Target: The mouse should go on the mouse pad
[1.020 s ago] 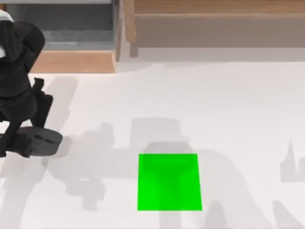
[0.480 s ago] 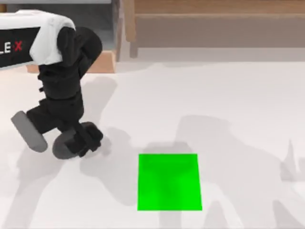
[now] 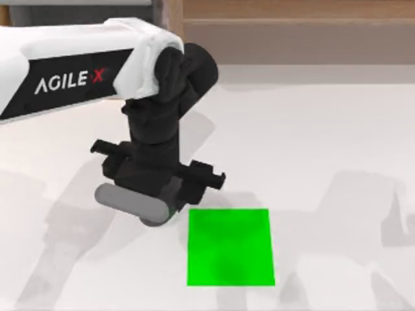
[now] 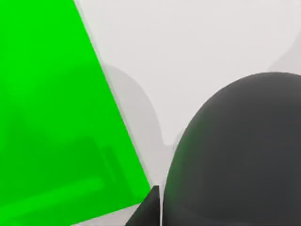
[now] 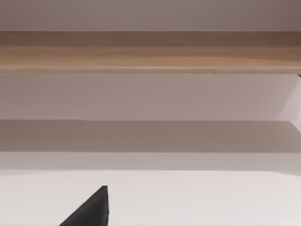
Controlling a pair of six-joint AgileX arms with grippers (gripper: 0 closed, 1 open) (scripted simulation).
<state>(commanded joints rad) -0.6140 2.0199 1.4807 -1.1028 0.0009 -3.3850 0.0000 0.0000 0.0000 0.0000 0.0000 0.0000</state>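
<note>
The left gripper (image 3: 170, 201) hangs low over the white table (image 3: 324, 142), just beside the left edge of the flat bright green square mouse pad (image 3: 230, 246). Its fingers are clenched on the small dark grey rounded computer mouse (image 4: 244, 155). In the left wrist view the mouse is a large dome close to the camera and throws a soft shadow on the table below, so I judge that it is lifted and not resting.

The mouse is therefore in the air, at the left border of the pad and not yet over the green. In my opinion it is carried low and level so that it can go down flat after a short move to the right. The wrist view has the pad's edge running beside the mouse, with a strip of white table between them.

The pad lies near the front of the table, a little right of the gripper. It is plain and carries no mark.

The right gripper (image 5: 91, 209) is idle over bare table, facing a wooden rail (image 5: 150, 52) at the far side.

The only writing I can read is "AGILE X" (image 3: 68, 81), white letters with a red X, on a black panel of the white left arm. The mouse has no brand or label that I can see.
</note>
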